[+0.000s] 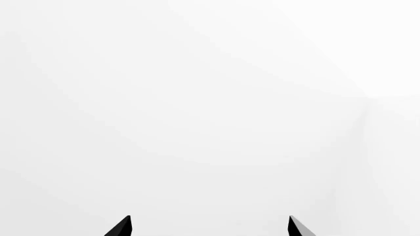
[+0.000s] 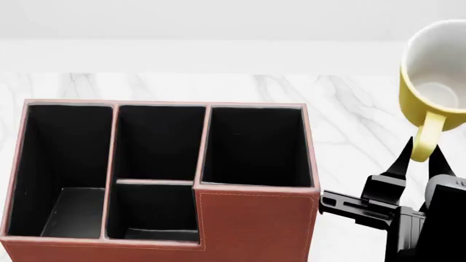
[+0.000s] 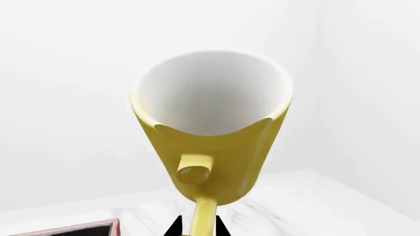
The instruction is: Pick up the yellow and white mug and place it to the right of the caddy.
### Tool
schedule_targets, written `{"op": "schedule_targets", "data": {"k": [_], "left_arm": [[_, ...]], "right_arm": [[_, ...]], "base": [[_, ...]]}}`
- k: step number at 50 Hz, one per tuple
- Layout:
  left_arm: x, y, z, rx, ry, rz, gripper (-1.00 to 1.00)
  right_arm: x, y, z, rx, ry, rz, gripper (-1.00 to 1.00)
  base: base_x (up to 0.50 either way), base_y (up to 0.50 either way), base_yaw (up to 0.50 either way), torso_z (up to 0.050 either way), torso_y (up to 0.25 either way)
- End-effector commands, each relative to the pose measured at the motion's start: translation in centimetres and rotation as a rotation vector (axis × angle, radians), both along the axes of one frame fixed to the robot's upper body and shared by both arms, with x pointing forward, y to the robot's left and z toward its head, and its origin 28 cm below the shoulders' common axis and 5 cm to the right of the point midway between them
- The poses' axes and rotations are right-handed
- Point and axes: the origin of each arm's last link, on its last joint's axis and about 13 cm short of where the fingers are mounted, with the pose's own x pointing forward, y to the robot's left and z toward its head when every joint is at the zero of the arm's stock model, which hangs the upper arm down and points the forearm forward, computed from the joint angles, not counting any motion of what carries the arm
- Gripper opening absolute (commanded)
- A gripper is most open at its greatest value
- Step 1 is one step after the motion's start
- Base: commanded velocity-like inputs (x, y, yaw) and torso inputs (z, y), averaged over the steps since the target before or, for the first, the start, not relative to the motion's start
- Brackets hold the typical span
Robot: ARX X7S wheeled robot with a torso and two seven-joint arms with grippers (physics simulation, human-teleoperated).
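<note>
The right pincer (image 2: 422, 155), pointing up, pinches the yellow and white mug (image 2: 435, 76) by its handle, right of the caddy (image 2: 255, 218).

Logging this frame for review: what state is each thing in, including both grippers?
yellow and white mug: lifted, empty, held by its handle, right of the caddy.
caddy: upright on the marble table, all four compartments look empty.
right gripper: shut on the mug's handle.
left gripper: open, holding nothing, facing a blank white surface.
</note>
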Motion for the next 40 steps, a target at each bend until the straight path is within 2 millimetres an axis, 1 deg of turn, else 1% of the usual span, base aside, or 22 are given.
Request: {"op": "schedule_targets", "data": {"k": [1, 6, 10, 14, 22, 40], "left_arm": [[-0.2, 0.0, -0.1, -0.002, 0.000, 0.007, 1.00], [-0.1, 0.0, -0.1, -0.003, 0.001, 0.007, 1.00], [0.0, 0.0, -0.1, -0.003, 0.004, 0.006, 1.00], [0.1, 0.0, -0.1, -0.004, 0.006, 0.003, 1.00], [0.1, 0.0, 0.0, -0.003, 0.006, 0.003, 1.00], [0.0, 0.0, 0.0, -0.001, 0.002, 0.004, 1.00]], "right_arm": [[1.2, -1.3, -2.0, 0.000, 0.095, -0.026, -1.00], [1.7, -1.7, -3.3, 0.005, 0.140, -0.027, -1.00], [2.3, -1.8, -3.9, 0.021, 0.159, -0.026, -1.00], [3.3, -1.8, -4.9, 0.031, 0.194, -0.020, -1.00], [3.9, -2.1, -6.0, 0.053, 0.231, -0.029, -1.00], [4.4, -2.8, -7.3, 0.083, 0.285, -0.048, -1.00]], "base": [[0.00, 0.00, 0.00, 0.000, 0.000], [0.00, 0.00, 0.00, 0.000, 0.000], [0.00, 0.00, 0.00, 0.000, 0.000], [0.00, 0.00, 0.00, 0.000, 0.002], [0.00, 0.00, 0.00, 0.000, 0.000], [0.00, 0.00, 0.00, 0.000, 0.001]]}}
